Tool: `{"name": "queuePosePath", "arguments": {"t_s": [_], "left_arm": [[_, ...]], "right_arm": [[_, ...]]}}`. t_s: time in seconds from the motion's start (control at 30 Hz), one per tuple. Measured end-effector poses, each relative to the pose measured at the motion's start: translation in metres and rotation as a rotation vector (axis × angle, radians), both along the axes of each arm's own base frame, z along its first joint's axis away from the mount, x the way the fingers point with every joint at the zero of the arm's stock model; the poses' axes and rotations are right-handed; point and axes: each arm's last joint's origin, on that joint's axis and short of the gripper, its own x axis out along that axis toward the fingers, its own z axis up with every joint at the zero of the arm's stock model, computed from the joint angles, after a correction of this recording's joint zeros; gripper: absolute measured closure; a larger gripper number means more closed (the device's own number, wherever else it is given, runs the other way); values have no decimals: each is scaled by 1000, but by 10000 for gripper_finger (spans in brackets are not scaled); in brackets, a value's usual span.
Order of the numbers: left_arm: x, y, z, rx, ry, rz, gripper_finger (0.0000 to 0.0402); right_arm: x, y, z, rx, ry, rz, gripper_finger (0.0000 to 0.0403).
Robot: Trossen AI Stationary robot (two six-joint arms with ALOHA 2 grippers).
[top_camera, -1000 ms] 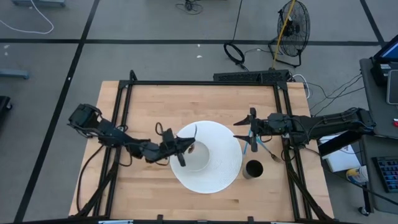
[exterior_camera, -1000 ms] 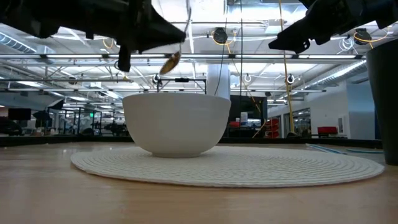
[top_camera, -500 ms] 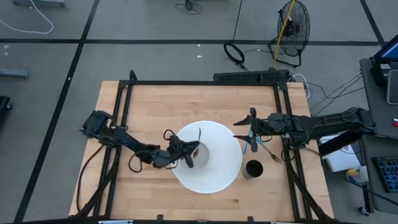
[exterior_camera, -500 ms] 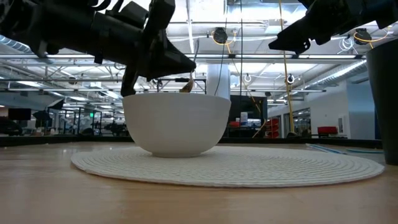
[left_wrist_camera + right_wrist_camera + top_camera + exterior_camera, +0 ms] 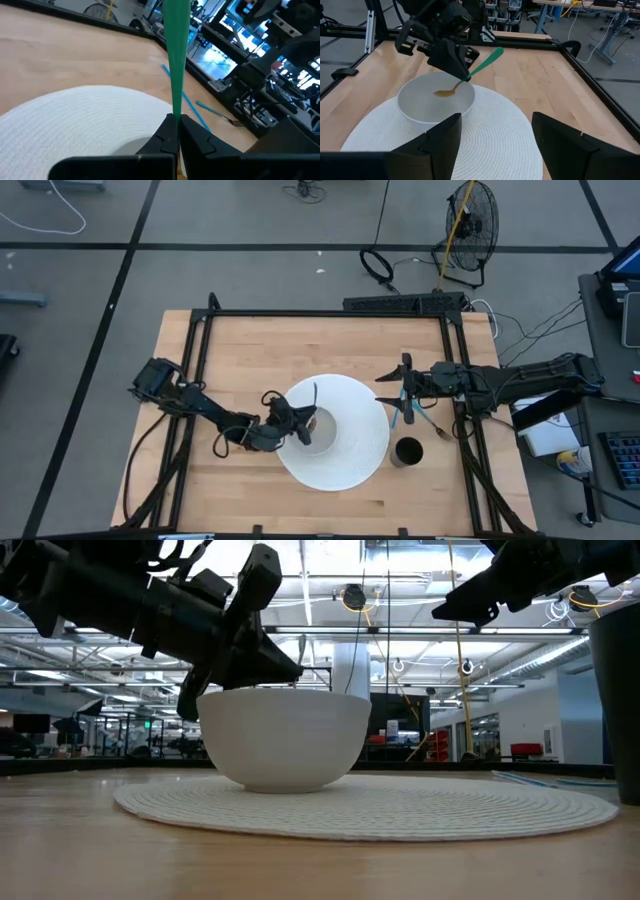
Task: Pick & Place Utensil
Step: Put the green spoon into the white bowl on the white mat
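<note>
Showing spoon [image 5: 470,75] tip inside bowl [image 5: 435,102]: right wrist view and high view.

Illumination is bright and even. In the high view the table [image 5: 250,340] shows only faint, soft shadows. In the low view, ceiling lights [image 5: 350,595] behind the scene produce glare, and the arms [image 5: 150,610] appear as dark silhouettes. The near tabletop there is blurred. In the left wrist view, the green handle [image 5: 177,50] is soft close to the lens, and the background screens [image 5: 225,50] are out of focus.
</note>
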Motion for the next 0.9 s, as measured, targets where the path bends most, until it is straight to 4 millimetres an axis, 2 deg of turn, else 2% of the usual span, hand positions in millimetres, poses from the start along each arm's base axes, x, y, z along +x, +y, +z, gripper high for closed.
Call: {"name": "queuePosePath", "arguments": {"t_s": [0.43,0.7,0.9], "left_arm": [[-2,1,-8,33,90,-11,397],[-5,3,-14,31,143,1,371],[-5,3,-14,38,145,0,390]], "right_arm": [[0,0,0,-1,0,0,165],[0,0,0,7,-1,-3,165],[0,0,0,9,-1,-4,165]]}}
